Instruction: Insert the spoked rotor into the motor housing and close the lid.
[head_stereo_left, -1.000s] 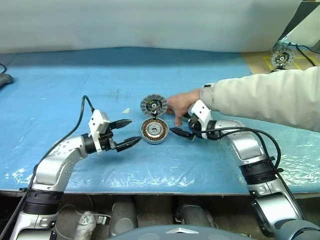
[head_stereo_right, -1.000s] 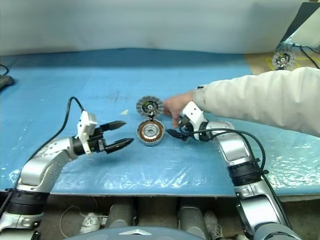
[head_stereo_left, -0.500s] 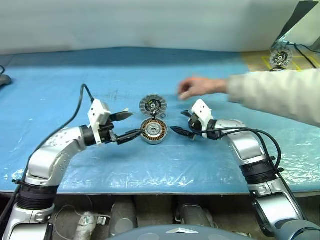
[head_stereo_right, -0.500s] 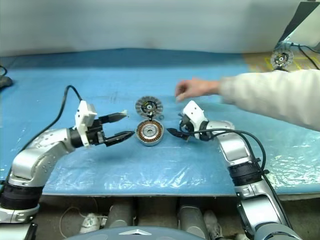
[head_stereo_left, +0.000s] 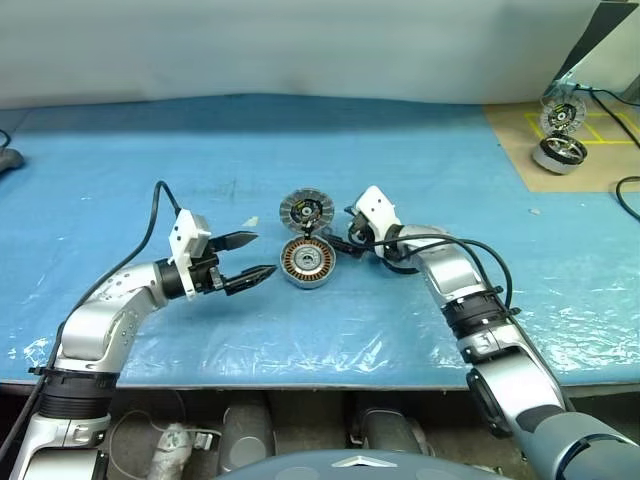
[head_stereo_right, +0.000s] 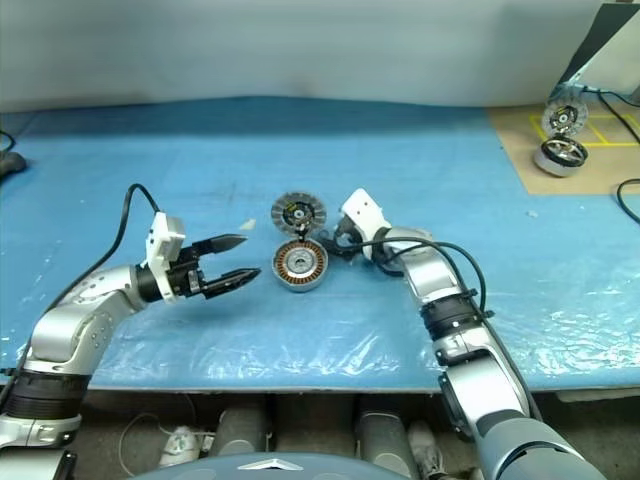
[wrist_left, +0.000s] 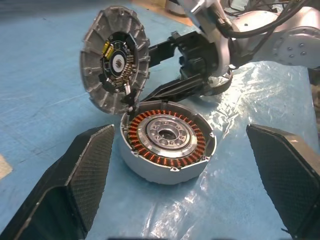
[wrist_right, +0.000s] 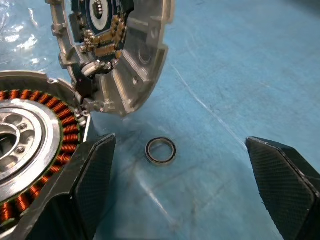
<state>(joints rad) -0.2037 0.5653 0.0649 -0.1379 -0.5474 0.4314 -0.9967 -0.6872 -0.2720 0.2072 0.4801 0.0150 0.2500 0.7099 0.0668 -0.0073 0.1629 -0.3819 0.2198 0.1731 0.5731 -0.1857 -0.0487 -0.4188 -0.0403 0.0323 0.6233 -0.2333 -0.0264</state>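
Observation:
The motor housing (head_stereo_left: 307, 262) lies on the blue sheet, its copper windings showing. A silvery disc with a hub sits in its centre. The lid (head_stereo_left: 306, 211) stands tilted up from the housing's far rim, its pale ribbed face toward me. My left gripper (head_stereo_left: 262, 254) is open just left of the housing, which lies ahead between its fingers (wrist_left: 82, 175). My right gripper (head_stereo_left: 342, 235) is open at the right of the lid and housing, touching neither. A small loose ring lies between its fingers (wrist_right: 95, 185).
The small loose ring (wrist_right: 160, 151) lies on the sheet beside the lid. A second motor (head_stereo_left: 557, 150) and an upright disc (head_stereo_left: 561, 115) stand on a brown board at the far right. A white scrap (head_stereo_left: 252, 221) lies left of the lid. The table's front edge is near.
The person's arm and hand have drawn away to the right and left the view. My right gripper has moved forward and left, up to the lid and housing. The left gripper has barely moved.

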